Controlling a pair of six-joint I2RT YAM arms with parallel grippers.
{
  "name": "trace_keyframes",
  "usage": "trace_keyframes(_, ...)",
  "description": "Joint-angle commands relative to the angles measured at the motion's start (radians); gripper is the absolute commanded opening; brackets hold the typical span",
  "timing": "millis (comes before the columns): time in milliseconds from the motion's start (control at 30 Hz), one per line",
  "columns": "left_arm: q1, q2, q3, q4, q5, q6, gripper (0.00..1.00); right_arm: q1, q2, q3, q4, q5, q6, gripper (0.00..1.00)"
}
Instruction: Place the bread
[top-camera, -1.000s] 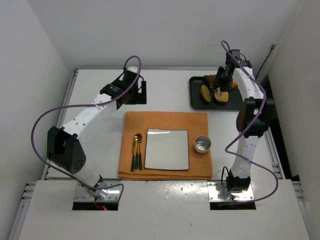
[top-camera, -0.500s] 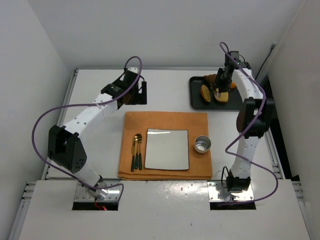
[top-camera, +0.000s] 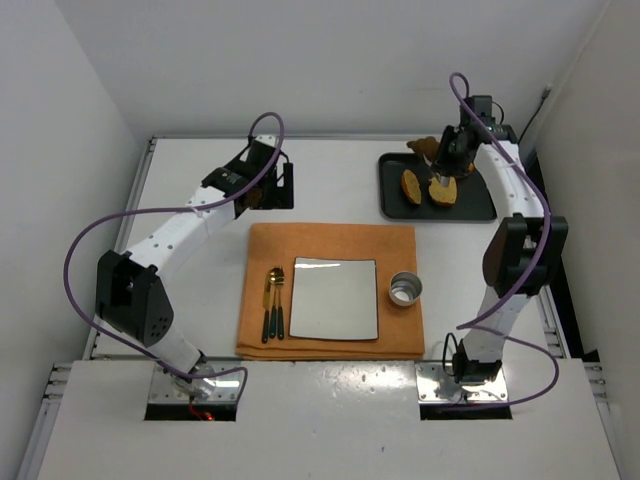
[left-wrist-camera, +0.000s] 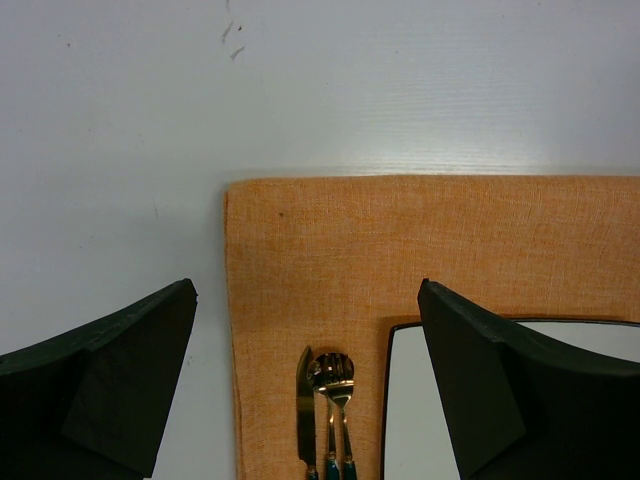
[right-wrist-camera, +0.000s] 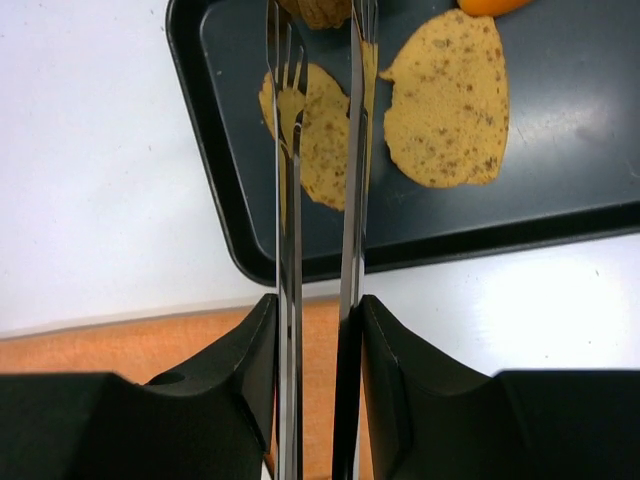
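bright, even, diffuse light falls from above in all three views, washing the white desk (top-camera: 330, 180) nearly flat and leaving only faint, short shadows. a soft band of glare crosses the desk just ahead of the left end effector (left-wrist-camera: 307, 290), whose dark fingers (left-wrist-camera: 110, 380) look blurred and underexposed. the tongs (right-wrist-camera: 350, 150) in the right end effector (right-wrist-camera: 318, 330) carry mirror-bright streaks.

An orange woven cloth placemat (top-camera: 330, 240) lies flat at the middle of the white worktop (top-camera: 330, 175). Gold cutlery pieces with dark green handles (top-camera: 273, 304) lie side by side on its left part. A small round silver metal cup (top-camera: 405, 289) stands near its right edge.
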Motion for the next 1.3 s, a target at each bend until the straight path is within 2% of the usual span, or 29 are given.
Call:
trace_keyframes(0, 0.007, -0.021, 0.026, 0.001, -0.001, -0.011, 0.99, 0.007, -0.078, -0.04, 0.044, 0.009, 0.003, 0.05)
trace_keyframes(167, 0.007, -0.03, 0.017, 0.001, -0.001, -0.02, 0.99, 0.016, -0.167, -0.109, 0.035, -0.022, 0.003, 0.05)
trace_keyframes(400, 0.007, -0.03, 0.017, 0.001, 0.04, -0.051, 0.99, 0.048, -0.371, -0.267, 0.016, -0.025, 0.003, 0.05)
trace_keyframes(633, 0.007, -0.052, 0.017, 0.001, 0.022, -0.051, 0.99, 0.091, -0.509, -0.316, -0.085, -0.06, -0.006, 0.05)
trace_keyframes(867, 0.017, -0.062, 0.017, 0.001, 0.045, -0.06, 0.99, 0.134, -0.655, -0.397, -0.109, -0.127, -0.006, 0.05)
trace_keyframes(1133, 0.046, -0.062, 0.035, 0.001, 0.045, -0.051, 0.99, 0.223, -0.727, -0.494, -0.155, -0.267, -0.037, 0.05)
trace_keyframes(1267, 0.059, -0.062, 0.045, 0.001, 0.045, -0.051, 0.99, 0.29, -0.731, -0.526, -0.171, -0.288, -0.023, 0.05)
